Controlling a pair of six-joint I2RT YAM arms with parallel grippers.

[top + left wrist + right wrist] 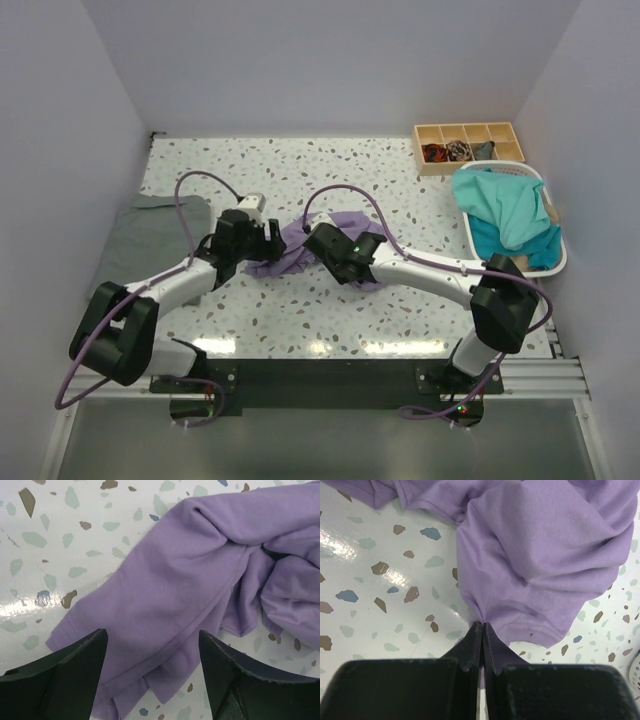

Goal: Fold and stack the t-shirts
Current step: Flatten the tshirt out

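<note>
**Lavender shirt bunched mid-table: one gripper pinching it, the other spread above it**

At the near edge a metal rail carries both arm bases. Beyond it spreads the table, a glossy white terrazzo surface flecked with brown, grey and green chips, with glare from overhead light. Plain pale walls close the table in on the left, right and far sides.

The lavender t-shirt lies crumpled near the middle of the table, between the two wrists. The right gripper has its jaws pressed together on a gathered bit of the shirt's edge. From the tips the cloth fans out in folds and rests on the table. The left gripper has its jaws wide apart just over the shirt's left part, one finger to each side of a flat strip of cloth. Whether those fingers touch the cloth cannot be told.

Off to the left, a grey t-shirt lies flat beside the left wall, apart from the lavender one. Further right, a white basket holds heaped teal t-shirts. In the far right corner, just behind the basket, a wooden tray with compartments holds small dark items, too small to identify.
</note>
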